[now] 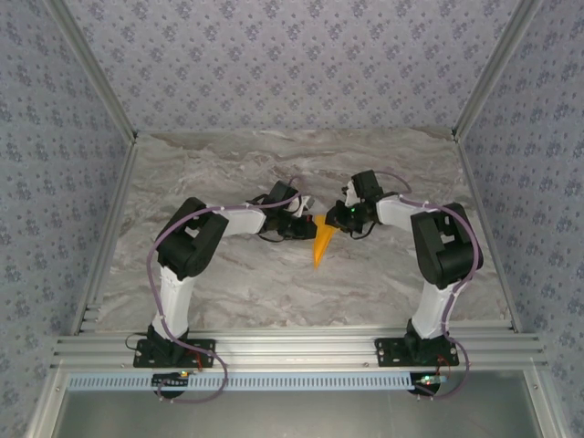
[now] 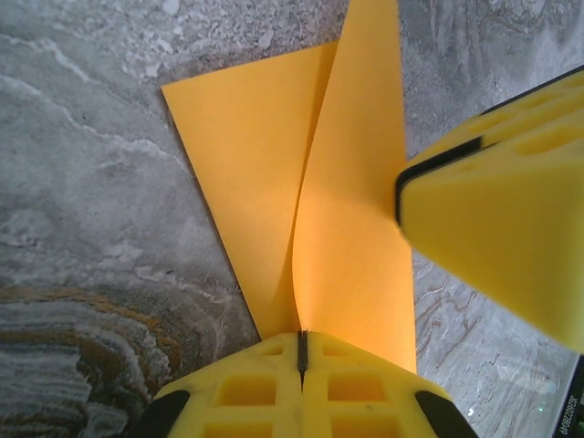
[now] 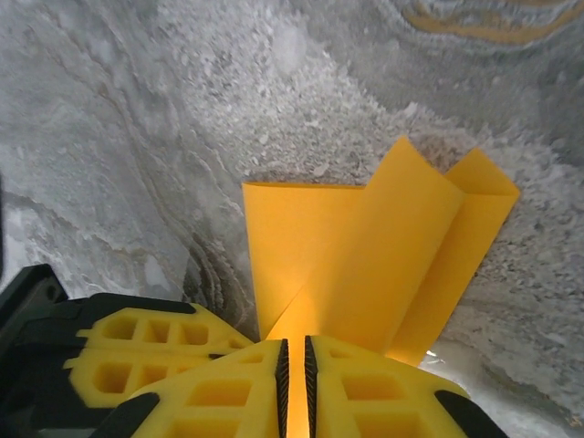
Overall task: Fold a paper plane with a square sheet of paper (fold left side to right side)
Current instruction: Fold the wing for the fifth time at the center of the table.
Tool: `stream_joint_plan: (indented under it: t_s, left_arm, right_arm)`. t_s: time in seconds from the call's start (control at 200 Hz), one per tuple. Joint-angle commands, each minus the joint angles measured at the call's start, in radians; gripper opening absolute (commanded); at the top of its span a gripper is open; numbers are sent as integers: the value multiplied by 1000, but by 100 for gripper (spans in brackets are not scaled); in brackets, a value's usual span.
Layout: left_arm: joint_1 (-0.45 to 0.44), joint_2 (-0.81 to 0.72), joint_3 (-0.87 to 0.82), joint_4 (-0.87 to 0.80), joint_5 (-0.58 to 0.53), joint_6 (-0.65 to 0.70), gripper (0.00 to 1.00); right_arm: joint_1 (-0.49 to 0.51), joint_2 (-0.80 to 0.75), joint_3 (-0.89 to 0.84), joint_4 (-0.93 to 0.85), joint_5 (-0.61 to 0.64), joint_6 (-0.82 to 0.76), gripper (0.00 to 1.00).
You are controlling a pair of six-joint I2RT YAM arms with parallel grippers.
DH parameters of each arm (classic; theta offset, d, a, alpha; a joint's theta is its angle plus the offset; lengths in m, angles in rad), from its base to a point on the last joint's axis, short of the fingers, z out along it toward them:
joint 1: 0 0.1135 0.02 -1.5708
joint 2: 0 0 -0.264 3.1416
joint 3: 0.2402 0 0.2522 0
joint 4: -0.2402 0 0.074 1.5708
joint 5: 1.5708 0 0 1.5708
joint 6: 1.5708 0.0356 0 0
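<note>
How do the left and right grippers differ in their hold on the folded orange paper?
The left gripper has its yellow jaws pressed flush on the folded orange-yellow paper; the right gripper shows a thin slit with paper in it. Left reaches in from the left, right from the right. Only the left pinches the paper.

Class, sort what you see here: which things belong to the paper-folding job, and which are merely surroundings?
Part of the job: orange paper, left gripper, right gripper, only the left pinching it.
Just surroundings: marble table, patterned walls, metal rail.
</note>
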Motion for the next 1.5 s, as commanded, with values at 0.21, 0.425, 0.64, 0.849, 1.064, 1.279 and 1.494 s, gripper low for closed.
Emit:
stream_joint_plan:
  t_s: [0.21,0.425,0.64,0.849,1.064,1.279,1.494]
  left_arm:
    - [4,39,20,-58,-51,32,0]
    - [5,42,22,-60,-52,32,0]
    - [5,40,26,-59,-45,29,0]
    - [4,-18,9,-44,-38,9,5]
    - [5,-170,-38,-63,-76,9,22]
    - [-10,-298,-113,-49,-28,-20,24]
    - [-93,-296,-129,5,51,-96,22]
  right_arm:
    - [6,28,13,-49,31,-37,16]
    - [6,45,11,-89,68,-51,15]
    - [-1,63,-22,-128,106,-49,11]
    - [-6,82,-62,-128,128,-50,9]
    - [-6,74,-91,-117,140,-56,8]
    - [-6,73,-100,-105,139,-58,8]
    - [-6,74,-98,-103,135,-63,8]
